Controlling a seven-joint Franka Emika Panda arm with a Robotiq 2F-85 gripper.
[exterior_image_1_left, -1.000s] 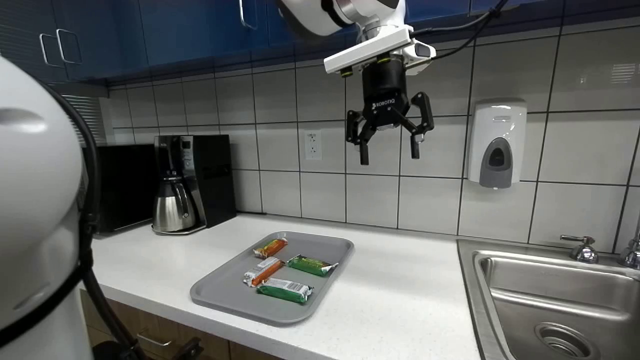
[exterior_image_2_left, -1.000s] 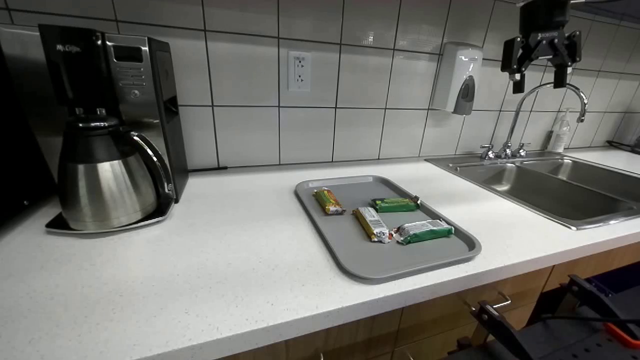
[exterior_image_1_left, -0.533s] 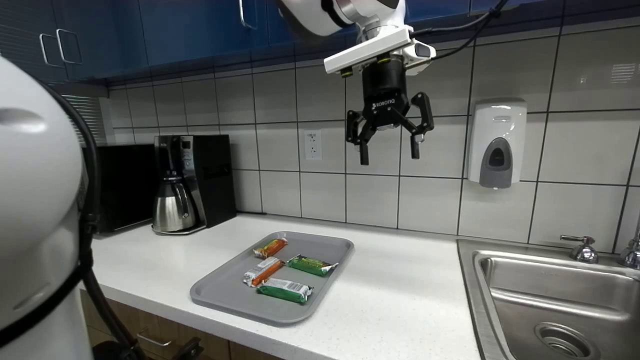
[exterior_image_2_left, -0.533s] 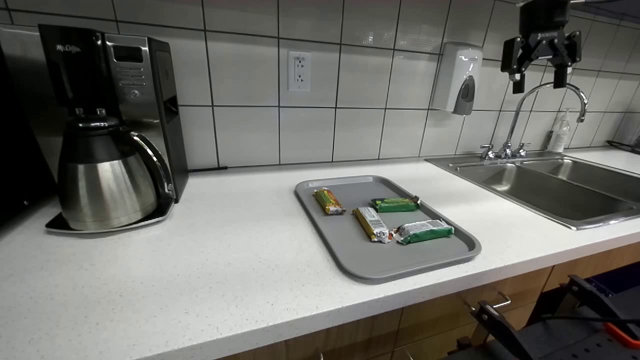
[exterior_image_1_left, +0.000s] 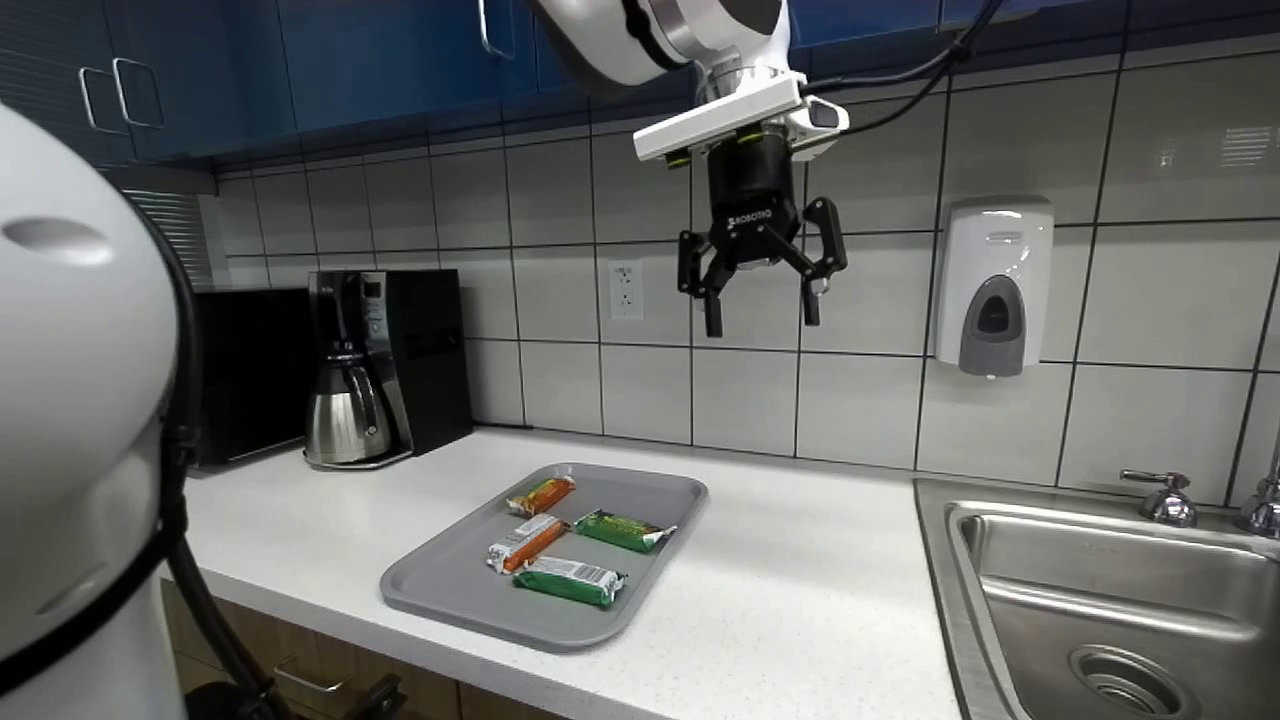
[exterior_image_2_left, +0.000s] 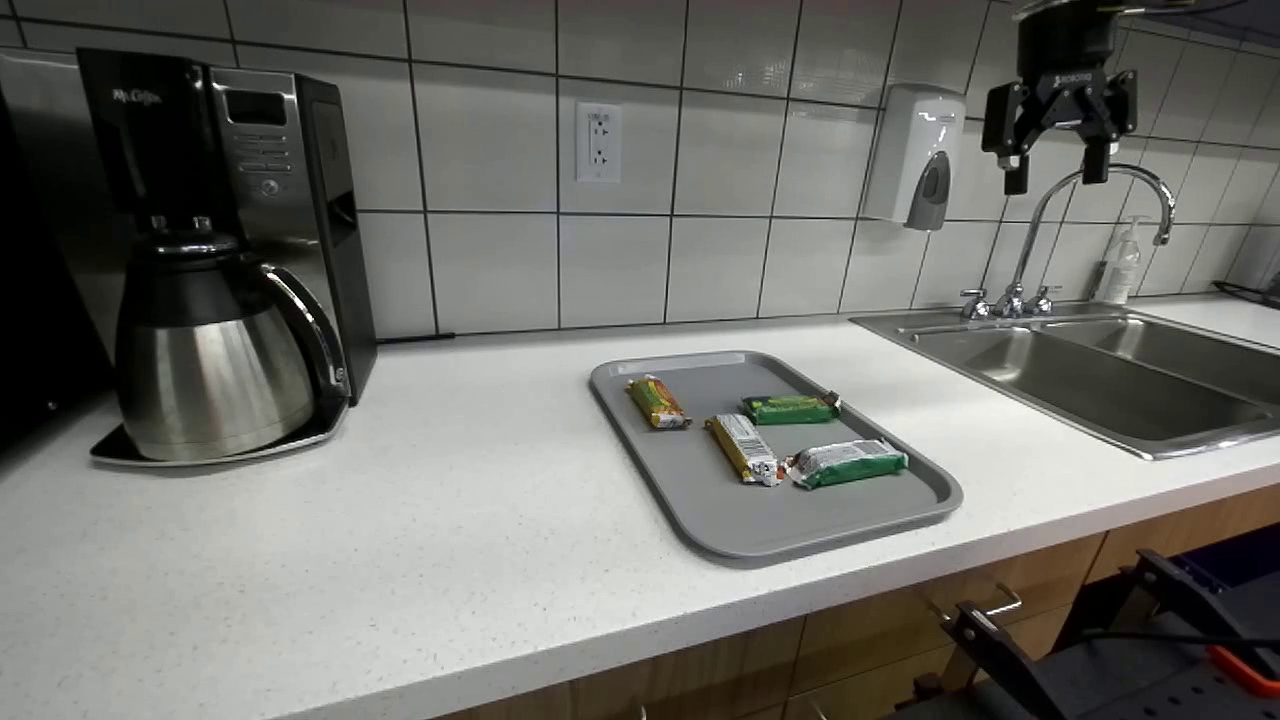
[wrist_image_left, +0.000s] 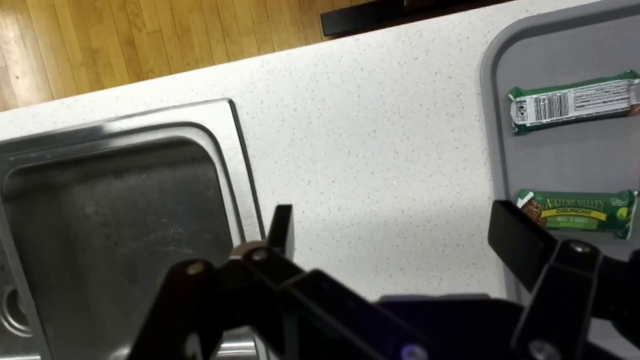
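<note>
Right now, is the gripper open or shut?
Open: in both exterior views the gripper holds nothing, its fingers standing apart; the wrist view shows the countertop between them.

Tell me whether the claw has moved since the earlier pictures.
Yes: in both exterior views the claw has shifted slightly toward the picture's left, closer in the image to the wall outlet, and a little lower.

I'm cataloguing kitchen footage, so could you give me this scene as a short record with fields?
Grasp: tool open, holding nothing
Position: in the wrist view, over the counter between sink and tray
On tray, white panel up: green bar, orange bar
On tray, colored front up: second green bar, second orange bar
On counter: coffee maker with silver-and-black carafe
On wall: dispenser, outlet
</note>
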